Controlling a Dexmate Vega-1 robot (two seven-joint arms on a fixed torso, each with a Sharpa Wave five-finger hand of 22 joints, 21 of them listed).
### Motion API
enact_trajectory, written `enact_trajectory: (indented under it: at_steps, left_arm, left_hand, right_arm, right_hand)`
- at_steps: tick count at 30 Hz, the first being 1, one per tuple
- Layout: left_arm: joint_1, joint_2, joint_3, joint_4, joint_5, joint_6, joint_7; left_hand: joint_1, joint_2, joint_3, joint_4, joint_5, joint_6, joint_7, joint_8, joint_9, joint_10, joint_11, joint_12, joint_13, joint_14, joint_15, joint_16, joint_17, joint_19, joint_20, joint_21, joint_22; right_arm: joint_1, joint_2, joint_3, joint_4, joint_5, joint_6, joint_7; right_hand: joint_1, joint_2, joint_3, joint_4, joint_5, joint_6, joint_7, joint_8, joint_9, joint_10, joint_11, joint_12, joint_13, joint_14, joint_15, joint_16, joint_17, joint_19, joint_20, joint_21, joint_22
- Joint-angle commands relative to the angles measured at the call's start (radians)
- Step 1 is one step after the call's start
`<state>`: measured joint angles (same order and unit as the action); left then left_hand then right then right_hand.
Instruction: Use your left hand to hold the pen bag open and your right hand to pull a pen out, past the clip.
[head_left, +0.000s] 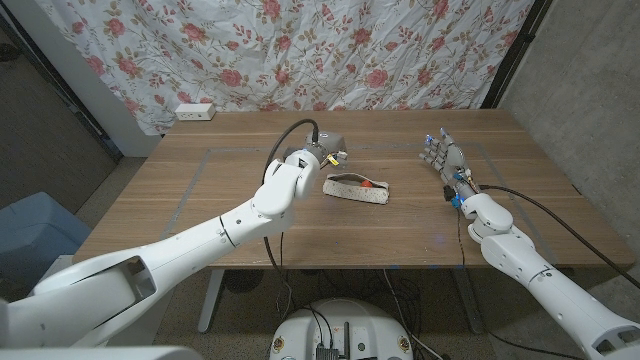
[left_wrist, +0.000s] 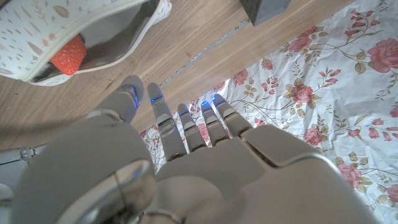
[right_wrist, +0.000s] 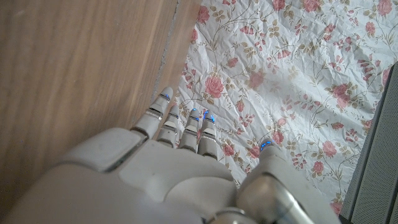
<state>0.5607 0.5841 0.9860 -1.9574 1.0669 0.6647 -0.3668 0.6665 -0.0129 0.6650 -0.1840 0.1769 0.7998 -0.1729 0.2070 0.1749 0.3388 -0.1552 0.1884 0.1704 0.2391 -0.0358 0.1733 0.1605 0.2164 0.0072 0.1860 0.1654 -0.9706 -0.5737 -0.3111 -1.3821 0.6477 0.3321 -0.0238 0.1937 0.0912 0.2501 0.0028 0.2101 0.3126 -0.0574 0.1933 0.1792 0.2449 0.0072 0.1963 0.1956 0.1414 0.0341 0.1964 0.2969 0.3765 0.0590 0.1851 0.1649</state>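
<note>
head view: your left hand (head_left: 327, 153) sits just behind the soft cream fabric pen bag with the leaf print (head_left: 358, 190), which lies mid-table on the brown wooden table (head_left: 180, 200). i can't tell from here how its fingers stand. your right hand (head_left: 441, 160) stands well off to the side, fingers apart, holding nothing. the limp bag will likely slide or fold if you press one edge only.

left wrist view: the left hand (left_wrist: 168, 155) has straight, spread fingers, nothing held. the bag's zip mouth (left_wrist: 81, 28) gapes, a red-orange thing (left_wrist: 67, 55) inside. can't tell if that's the pen or the clip, so you might snag it.

right wrist view: the right hand (right_wrist: 168, 168) is open over smooth wood grain, with a crumpled rose-print cloth (right_wrist: 298, 56) beyond.
</note>
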Motion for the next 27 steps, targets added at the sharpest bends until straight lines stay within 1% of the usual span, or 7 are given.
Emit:
enact_trajectory:
  at_steps: [1, 4, 9, 13, 18, 21, 27]
  left_arm:
    - [0.044, -0.056, -0.014, 0.054, 0.073, -0.019, 0.019]
    - [0.056, -0.066, -0.022, 0.064, 0.064, -0.024, 0.035]
    - [0.063, -0.073, -0.025, 0.081, 0.053, -0.036, 0.045]
    - [0.07, -0.078, -0.025, 0.096, 0.056, -0.042, 0.078]
    - [0.078, -0.075, -0.03, 0.107, 0.047, -0.056, 0.114]
    - [0.086, -0.068, -0.035, 0.109, 0.035, -0.071, 0.139]
    - [0.095, -0.065, -0.034, 0.112, 0.039, -0.063, 0.147]
  left_hand:
    - [0.017, -0.004, -0.011, 0.001, 0.001, 0.035, -0.005, 0.004, 0.001, 0.002, -0.005, -0.001, 0.001, -0.004, -0.035, 0.0, 0.005, -0.008, 0.002, -0.004, 0.003]
    - [0.026, -0.011, -0.02, 0.0, 0.001, 0.067, -0.013, 0.008, 0.001, 0.017, -0.015, 0.004, 0.001, 0.005, -0.042, 0.004, 0.005, -0.006, -0.004, -0.002, 0.003]
    - [0.036, -0.018, -0.028, -0.001, 0.001, 0.082, -0.013, 0.006, 0.0, 0.028, -0.016, 0.006, 0.001, 0.016, -0.045, 0.007, 0.004, -0.002, -0.005, 0.0, 0.003]
    - [0.043, -0.022, -0.032, -0.001, 0.002, 0.087, -0.015, 0.003, 0.0, 0.033, -0.017, 0.006, 0.001, 0.021, -0.052, 0.008, 0.005, -0.001, -0.006, 0.0, 0.003]
    - [0.06, -0.026, -0.039, -0.001, 0.002, 0.115, -0.012, 0.004, 0.0, 0.052, -0.019, 0.009, 0.001, 0.036, -0.06, 0.01, 0.005, 0.01, -0.008, 0.004, 0.003]
    - [0.072, -0.029, -0.047, 0.0, 0.002, 0.131, -0.011, 0.002, 0.0, 0.068, -0.026, 0.011, 0.001, 0.053, -0.074, 0.013, 0.005, 0.023, -0.013, 0.007, 0.003]
    - [0.087, -0.035, -0.056, 0.0, 0.002, 0.152, -0.008, 0.0, 0.0, 0.093, -0.027, 0.014, 0.0, 0.062, -0.083, 0.011, 0.004, 0.035, -0.016, 0.008, 0.003]
  right_arm:
    - [0.001, 0.002, 0.001, 0.008, 0.008, 0.002, 0.01]
    - [0.001, 0.002, 0.0, 0.009, 0.008, 0.001, 0.009]
    - [0.004, 0.003, -0.001, 0.014, 0.009, 0.002, 0.012]
    - [0.005, 0.005, -0.001, 0.014, 0.009, 0.002, 0.01]
    - [0.004, 0.006, -0.002, 0.015, 0.008, 0.0, 0.007]
    - [0.005, 0.007, -0.003, 0.015, 0.008, 0.0, 0.006]
    - [0.006, 0.009, -0.005, 0.015, 0.006, -0.003, 0.004]
  right_hand:
    - [-0.007, -0.001, 0.008, -0.002, 0.002, 0.009, 0.0, 0.007, 0.002, 0.007, -0.001, 0.005, 0.0, 0.001, 0.002, 0.005, 0.001, 0.004, -0.004, 0.004, 0.004]
    - [-0.008, -0.001, 0.008, -0.002, 0.002, 0.01, 0.0, 0.007, 0.002, 0.007, -0.003, 0.004, 0.0, 0.001, 0.001, 0.005, 0.0, 0.004, -0.005, 0.004, 0.004]
    - [-0.008, 0.0, 0.009, -0.003, 0.002, 0.013, 0.001, 0.007, 0.002, 0.008, -0.003, 0.004, 0.0, 0.002, 0.001, 0.005, -0.002, 0.004, -0.005, 0.004, 0.004]
    - [-0.009, 0.0, 0.009, -0.004, 0.002, 0.014, 0.002, 0.007, 0.002, 0.007, -0.003, 0.004, 0.0, 0.001, 0.002, 0.005, -0.003, 0.004, -0.005, 0.004, 0.004]
    - [-0.01, 0.001, 0.01, -0.005, 0.002, 0.017, 0.001, 0.007, 0.002, 0.007, -0.002, 0.004, 0.0, 0.001, 0.001, 0.006, -0.005, 0.003, -0.005, 0.004, 0.004]
    - [-0.01, 0.001, 0.011, -0.005, 0.001, 0.018, 0.001, 0.007, 0.002, 0.008, -0.002, 0.004, 0.0, 0.001, 0.001, 0.006, -0.006, 0.003, -0.004, 0.004, 0.004]
    - [-0.011, 0.002, 0.012, -0.006, 0.001, 0.021, 0.0, 0.007, 0.002, 0.008, -0.002, 0.004, 0.0, 0.001, 0.002, 0.006, -0.007, 0.004, -0.003, 0.004, 0.004]
